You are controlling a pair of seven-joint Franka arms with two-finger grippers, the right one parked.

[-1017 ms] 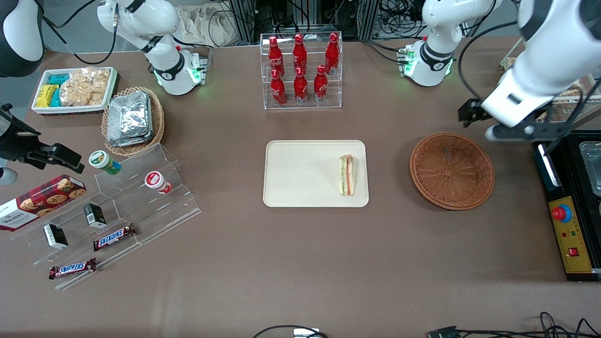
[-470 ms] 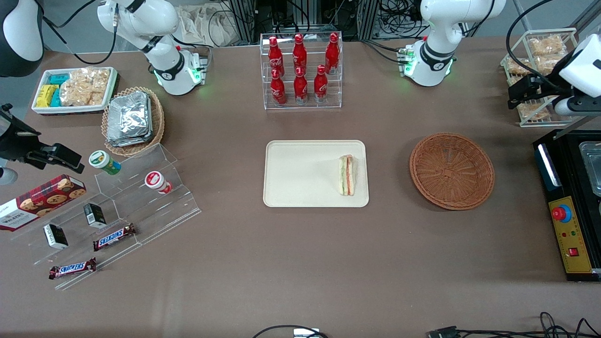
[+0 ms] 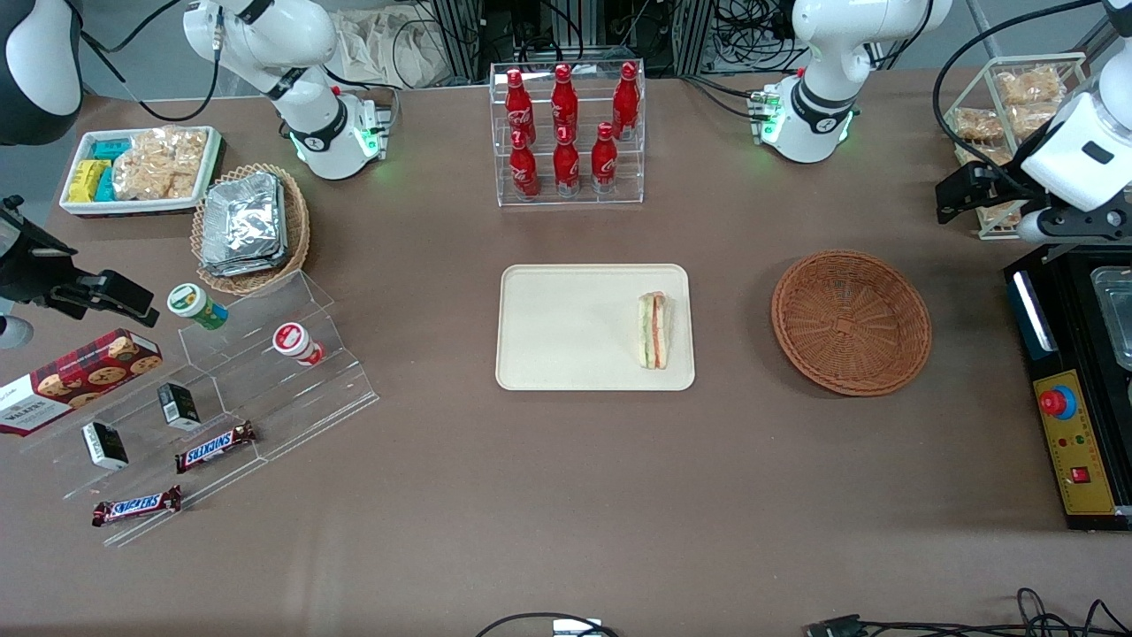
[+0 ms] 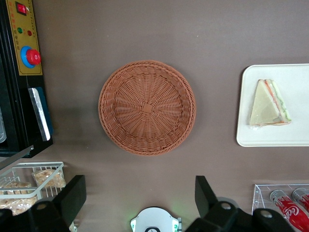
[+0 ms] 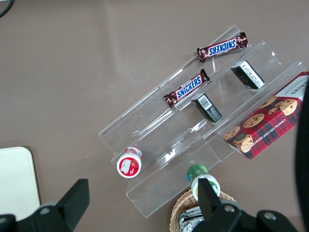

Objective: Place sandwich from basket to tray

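The sandwich (image 3: 654,331), a pale wedge with red and green layers, lies on the cream tray (image 3: 566,327), near the tray edge closest to the basket; the left wrist view shows the sandwich (image 4: 268,103) and the tray (image 4: 294,133) as well. The reddish-brown wicker basket (image 3: 851,321) (image 4: 147,107) holds nothing. My gripper (image 3: 1052,232) (image 4: 138,195) hangs high above the table at the working arm's end, farther from the front camera than the basket. It is open, with bare tabletop and the white base of another arm showing between its fingers (image 4: 72,195).
A rack of red bottles (image 3: 566,133) stands farther back than the tray. A white wire rack of snack packs (image 3: 1008,106) and a black control box (image 3: 1070,398) flank the basket at the working arm's end. Toward the parked arm's end lies a clear stepped shelf (image 3: 221,389).
My gripper has risen and pulled away from beside the basket toward the wire rack, then drifted slightly back. Sandwich, tray and basket have not moved.
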